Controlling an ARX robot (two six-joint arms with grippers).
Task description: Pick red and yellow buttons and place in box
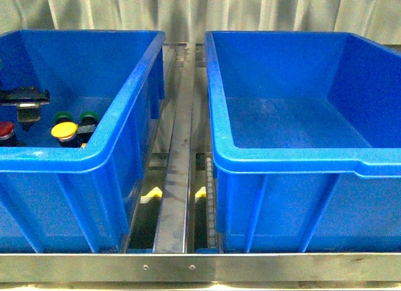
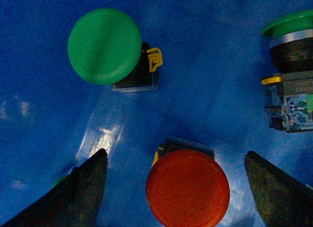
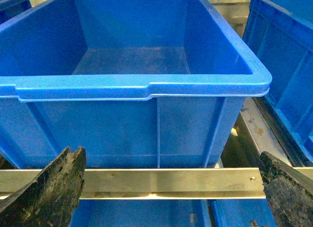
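Note:
The red button (image 2: 188,188) stands cap-up on the floor of the left blue bin (image 1: 94,156). It lies between the spread fingers of my open left gripper (image 2: 175,156), which touches nothing. The front view shows that gripper (image 1: 26,108) low inside the bin, with the red button (image 1: 5,132) at the picture's left edge and the yellow button (image 1: 64,129) beside it. The box (image 1: 294,162) on the right is empty. My right gripper (image 3: 170,156) hangs open and empty in front of a blue bin's (image 3: 146,85) near wall. It does not show in the front view.
A green button (image 2: 104,46) stands beyond the red one, and another green button (image 2: 291,24) lies on its side. The front view shows two green buttons (image 1: 88,117) behind the yellow one. A metal rail (image 1: 200,266) runs along the front, and a metal channel (image 1: 178,153) separates the bins.

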